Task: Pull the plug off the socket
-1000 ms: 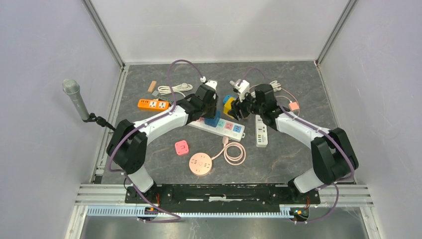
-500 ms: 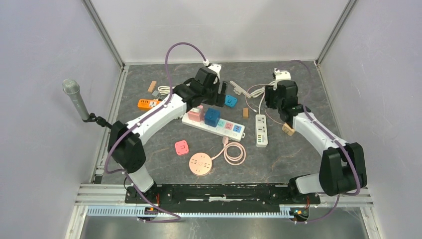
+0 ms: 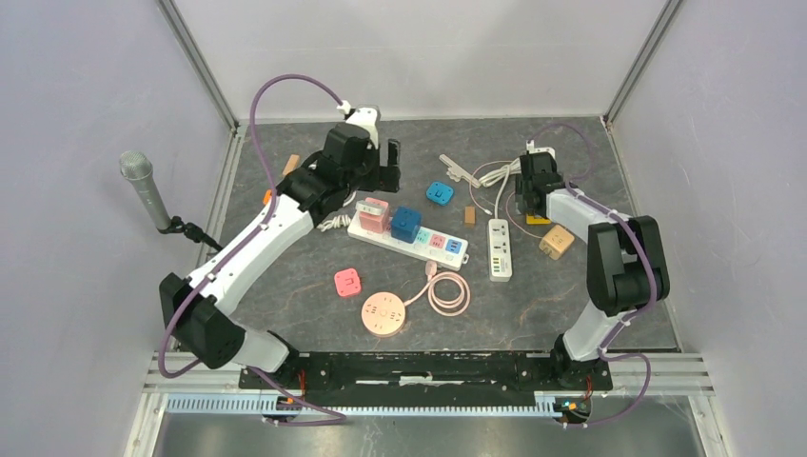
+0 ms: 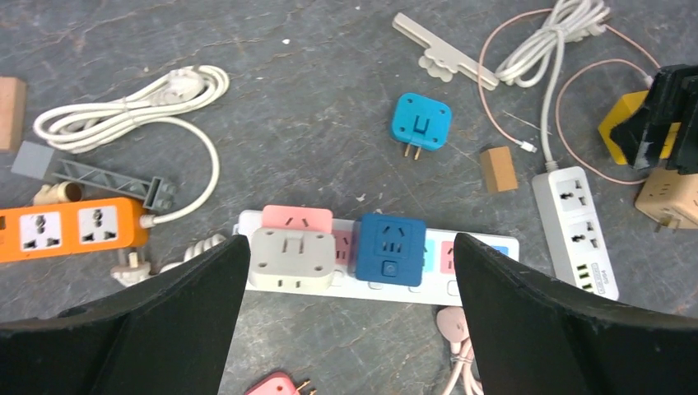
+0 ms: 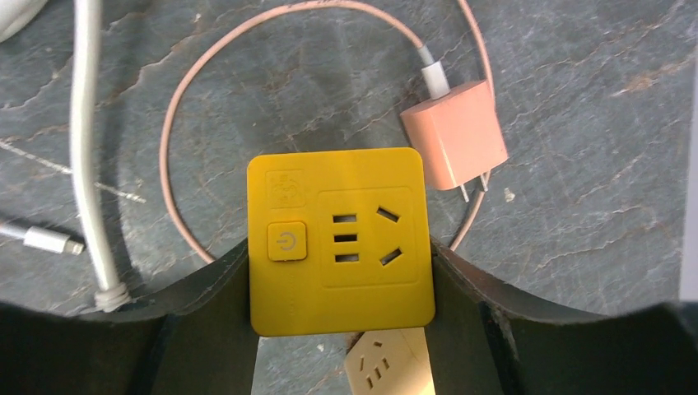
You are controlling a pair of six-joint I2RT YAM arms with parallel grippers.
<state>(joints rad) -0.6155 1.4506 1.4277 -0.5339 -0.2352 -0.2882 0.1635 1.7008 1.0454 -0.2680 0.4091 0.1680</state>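
Observation:
A yellow cube plug [image 5: 342, 239] is clamped between my right gripper's [image 5: 339, 276] fingers, held off the table at the right rear [image 3: 539, 218]. The white socket strip [image 4: 420, 294] lies mid-table [image 3: 462, 251]. A grey-and-pink adapter [image 4: 292, 259] and a blue cube plug [image 4: 389, 249] are plugged into it. A small blue plug [image 4: 421, 123] lies loose behind the strip, prongs showing. My left gripper [image 4: 350, 321] hangs wide open high above the strip, holding nothing; in the top view it [image 3: 390, 167] sits left of the small blue plug.
A second white strip [image 3: 500, 249] and a beige cube [image 3: 557, 240] lie near the right gripper, with a pink charger [image 5: 454, 146] and cables. An orange strip [image 4: 70, 233] and a coiled white cord [image 4: 132, 115] sit at the left. A round pink socket [image 3: 383, 313] lies nearer.
The right arm has carried the yellow plug from beside the strip out to the right rear. The left gripper has opened wide and lifted away from the strip toward the back left.

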